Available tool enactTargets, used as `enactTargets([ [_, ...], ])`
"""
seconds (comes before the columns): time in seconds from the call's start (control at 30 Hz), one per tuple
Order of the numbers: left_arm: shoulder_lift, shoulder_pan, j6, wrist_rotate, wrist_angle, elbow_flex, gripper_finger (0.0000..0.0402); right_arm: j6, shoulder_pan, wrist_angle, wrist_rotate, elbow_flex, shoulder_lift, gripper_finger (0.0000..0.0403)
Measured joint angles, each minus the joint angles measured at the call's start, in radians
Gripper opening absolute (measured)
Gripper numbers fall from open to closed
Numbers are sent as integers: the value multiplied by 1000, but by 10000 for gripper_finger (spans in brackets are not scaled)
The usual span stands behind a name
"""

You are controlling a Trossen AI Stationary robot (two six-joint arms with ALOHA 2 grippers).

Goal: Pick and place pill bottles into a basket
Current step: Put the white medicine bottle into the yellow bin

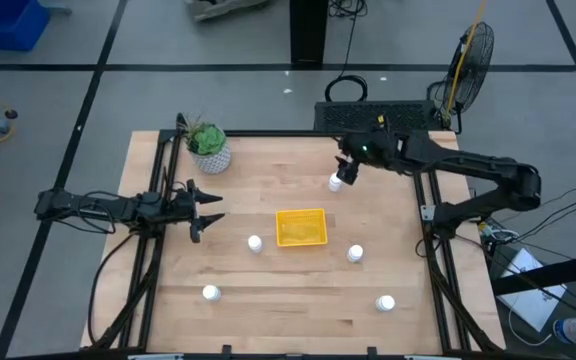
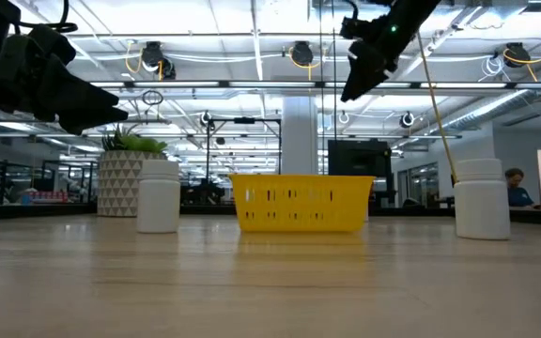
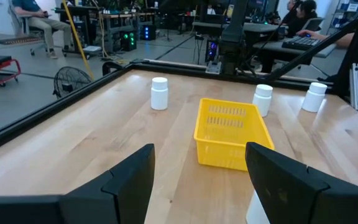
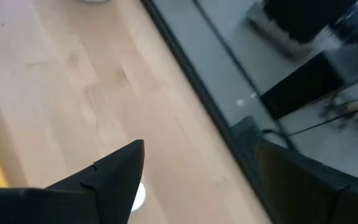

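Right gripper (image 1: 342,172) fingers spread, empty, over a pill bottle (image 1: 335,182) at basket's (image 1: 301,227) 1 o'clock; four more bottles stand on tabletop (image 1: 268,300) around the empty basket. Left gripper (image 1: 208,208) at 9 o'clock, fingers apart, empty

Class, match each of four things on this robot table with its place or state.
Things:
1. basket
2. plant pot
3. right gripper
4. left gripper

Places or states:
A. open, above a pill bottle near the far edge
B. far left corner
C. open, at the left edge, pointing toward the basket
D. mid-table, empty

Pairs: 1-D, 2-B, 3-A, 4-C
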Motion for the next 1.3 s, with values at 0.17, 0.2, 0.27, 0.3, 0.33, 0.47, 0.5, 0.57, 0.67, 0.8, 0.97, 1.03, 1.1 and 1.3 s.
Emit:
enactTargets([
  [0.17, 0, 0, 0, 0, -1, 0, 257, 92, -80, -13, -209, 0, 36, 306],
  [0.2, 0, 0, 0, 0, -1, 0, 257, 103, -90, -11, -236, 0, 41, 306],
  [0.27, 0, 0, 0, 0, -3, 0, 257, 104, -100, -11, -249, 0, 56, 306],
  [0.3, 0, 0, 0, 0, -3, 0, 257, 99, -100, -12, -248, 0, 65, 306],
  [0.33, 0, 0, 0, 0, -3, 0, 257, 91, -100, -17, -248, 0, 75, 306],
  [0.47, 0, 0, 0, 1, -7, 0, 257, 82, -98, -67, -249, 0, 125, 306],
  [0.5, 0, 0, 0, 4, -7, 0, 257, 82, -98, -89, -253, 0, 138, 306],
  [0.57, 0, 0, 0, 22, -8, 1, 257, 82, -99, -129, -270, 0, 165, 307],
  [0.67, 0, 0, 0, 48, -11, 1, 257, 86, -93, -154, -275, 0, 198, 307],
  [0.8, 0, 0, 0, 50, -11, 1, 257, 77, -87, -147, -275, 0, 220, 307],
  [0.97, 0, 0, 0, 51, -11, 1, 257, 79, -80, -143, -275, 0, 224, 307],
  [1.03, 0, 0, 0, 51, -11, 1, 257, 84, -79, -150, -275, 0, 225, 307],
  [1.1, 0, 0, 1, 52, -11, 1, 257, 91, -78, -146, -276, 0, 226, 307],
  [1.3, 0, 0, -2, 52, -11, 0, 257, 95, -66, -132, -275, 0, 236, 307],
])
